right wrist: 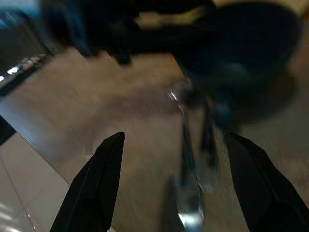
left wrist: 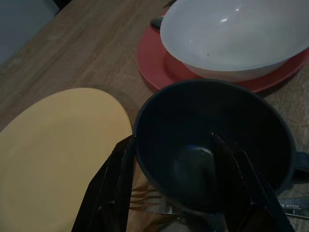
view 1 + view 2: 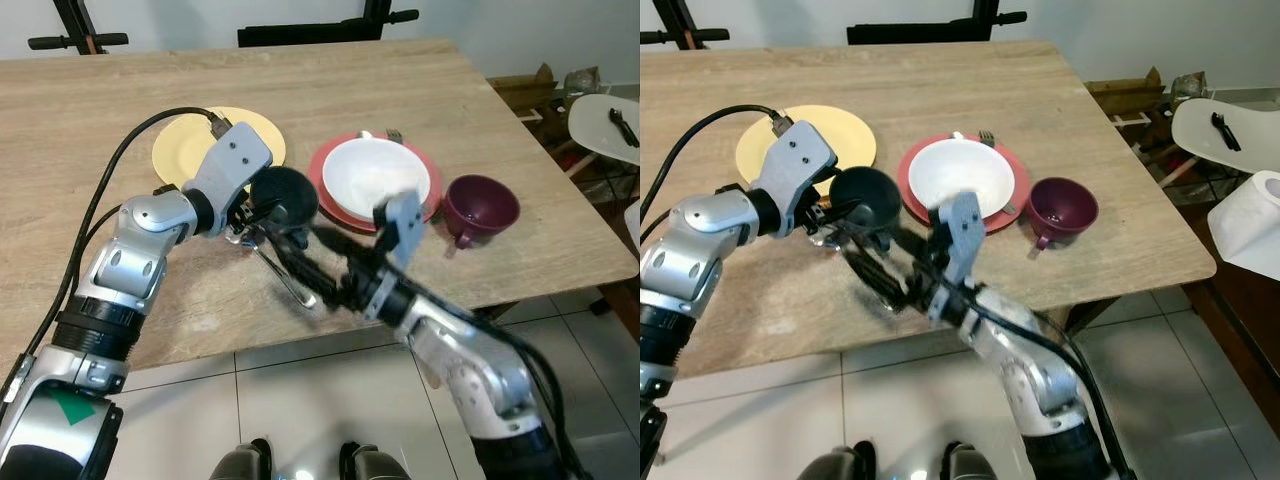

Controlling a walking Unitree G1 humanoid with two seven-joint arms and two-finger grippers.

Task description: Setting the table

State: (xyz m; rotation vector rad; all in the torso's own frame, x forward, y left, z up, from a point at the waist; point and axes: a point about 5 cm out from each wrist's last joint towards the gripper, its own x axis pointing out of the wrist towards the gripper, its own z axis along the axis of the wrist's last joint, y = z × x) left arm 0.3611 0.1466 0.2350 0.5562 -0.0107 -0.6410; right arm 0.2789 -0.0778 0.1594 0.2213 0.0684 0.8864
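pale oak-grain table [image 3: 420, 75] with a partly laid setting. the left gripper [image 2: 181, 193] is closed on the dark cup [image 3: 284, 196], one finger outside the wall and one inside, holding it just above the wood between the yellow plate [image 3: 190, 140] and the red plate [image 3: 330, 205]. the right gripper [image 1: 171, 191] has its fingers spread wide on either side of the cutlery [image 1: 190, 145] lying on the table under and just in front of the cup; the fork tines [image 2: 145, 195] show below the cup's rim.

step in hand, as judged: lifting the cutlery out from beneath the cup so each piece can be laid beside a plate. to do it well, the left arm should raise or shift the cup clear first, since the two arms crowd the same spot. the right fingers should then keep straddling the handles across their narrow width, come down flat to the wood and close slowly, as thin metal on a smooth top tends to skid.

around: a white bowl [image 3: 376, 178] sits on the red plate, with more utensil ends [image 3: 378, 133] showing behind it; a maroon cup [image 3: 480, 206] stands just beside that plate, near the table's edge. the red plate's rim lies close to the cup, so any sideways move should go toward the yellow plate
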